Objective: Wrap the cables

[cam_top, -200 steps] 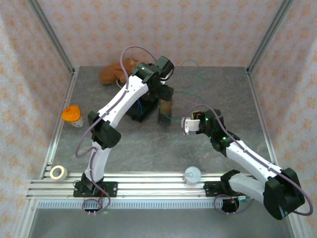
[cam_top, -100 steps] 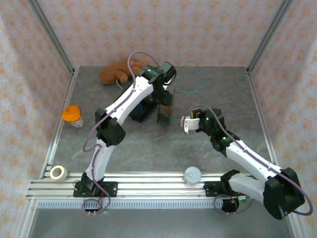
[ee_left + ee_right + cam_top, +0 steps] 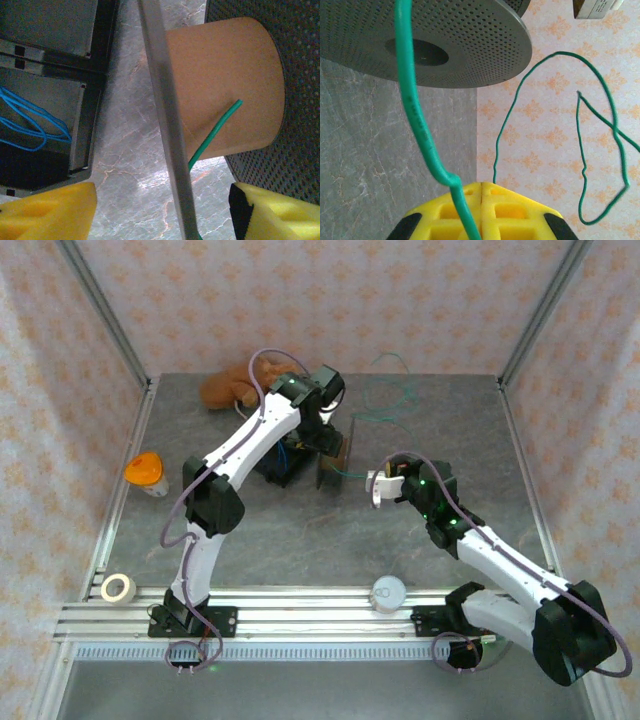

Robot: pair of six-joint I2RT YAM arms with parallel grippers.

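Barely begun: right gripper (image 3: 481, 196) clamped on green cable (image 3: 413, 115), left gripper (image 3: 162, 212) open astride spool flange (image 3: 164, 125), core (image 3: 225, 85) bare, blue cable (image 3: 50, 121) untouched.

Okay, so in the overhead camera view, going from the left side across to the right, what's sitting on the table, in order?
Tape roll → orange-lidded jar → brown plush toy → black box → spool → white round lid.

Thin green cable (image 3: 415, 120): end resting on brown spool core (image 3: 225, 85), rest trailing in loose loops; blue cable (image 3: 30, 125) loosely looped inside dark box (image 3: 55, 62).
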